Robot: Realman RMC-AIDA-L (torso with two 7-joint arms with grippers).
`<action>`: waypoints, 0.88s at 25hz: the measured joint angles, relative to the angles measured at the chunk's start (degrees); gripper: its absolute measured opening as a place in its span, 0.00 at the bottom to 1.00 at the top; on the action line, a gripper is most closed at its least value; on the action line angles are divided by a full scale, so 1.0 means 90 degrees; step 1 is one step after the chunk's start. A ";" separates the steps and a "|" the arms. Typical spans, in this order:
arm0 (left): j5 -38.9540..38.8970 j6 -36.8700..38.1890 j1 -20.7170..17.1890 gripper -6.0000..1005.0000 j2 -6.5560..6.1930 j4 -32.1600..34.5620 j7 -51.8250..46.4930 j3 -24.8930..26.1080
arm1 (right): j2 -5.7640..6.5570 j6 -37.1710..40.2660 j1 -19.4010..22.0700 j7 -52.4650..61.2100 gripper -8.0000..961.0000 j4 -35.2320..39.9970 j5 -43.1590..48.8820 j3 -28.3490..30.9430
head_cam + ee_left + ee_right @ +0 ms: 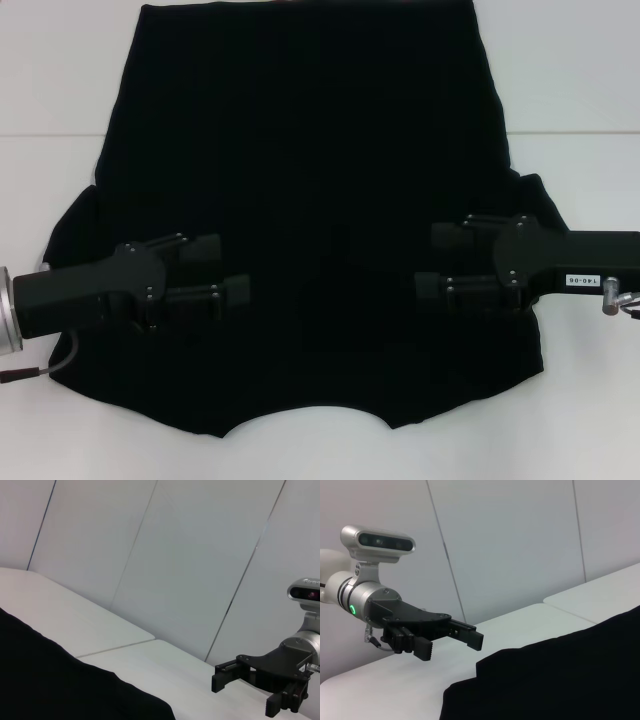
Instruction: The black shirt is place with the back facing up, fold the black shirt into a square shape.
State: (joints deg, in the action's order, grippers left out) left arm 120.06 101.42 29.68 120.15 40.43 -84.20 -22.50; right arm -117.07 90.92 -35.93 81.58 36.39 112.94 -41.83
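Note:
The black shirt (310,180) lies flat on the white table (580,90), its curved neckline at the near edge and its sleeves out to both sides. My left gripper (228,270) is open and empty above the shirt's near left part. My right gripper (432,260) is open and empty above the shirt's near right part. The two grippers point at each other. The left wrist view shows the shirt (50,685) and the right gripper (247,692) farther off. The right wrist view shows the shirt (560,675) and the left gripper (447,645) farther off.
A seam crosses the table top (50,135) behind the sleeves. Bare white table shows on both sides of the shirt and along the near edge. Grey wall panels (175,555) stand behind the table.

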 joint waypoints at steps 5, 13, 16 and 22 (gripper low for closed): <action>0.0007 0.0000 -0.0009 0.90 0.0000 0.0000 -0.0001 -0.0001 | 0.0008 0.0005 0.0008 0.0008 0.89 0.0000 0.0000 -0.0004; 0.0007 0.0009 -0.0020 0.90 0.0000 0.0000 -0.0009 -0.0001 | 0.0010 0.0002 0.0007 0.0008 0.89 0.0000 0.0000 -0.0017; 0.0006 0.0011 -0.0011 0.90 0.0000 0.0000 -0.0016 0.0000 | 0.0010 -0.0006 0.0003 0.0009 0.89 0.0000 0.0000 -0.0018; -0.0006 -0.0277 0.0017 0.90 -0.0036 0.0070 -0.0669 0.0051 | 0.0002 -0.0006 -0.0009 0.0008 0.89 0.0000 -0.0007 0.0006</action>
State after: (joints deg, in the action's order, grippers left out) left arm 120.01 98.93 29.83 119.82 41.06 -90.22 -22.04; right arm -117.05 90.86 -36.01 81.65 36.39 112.88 -41.78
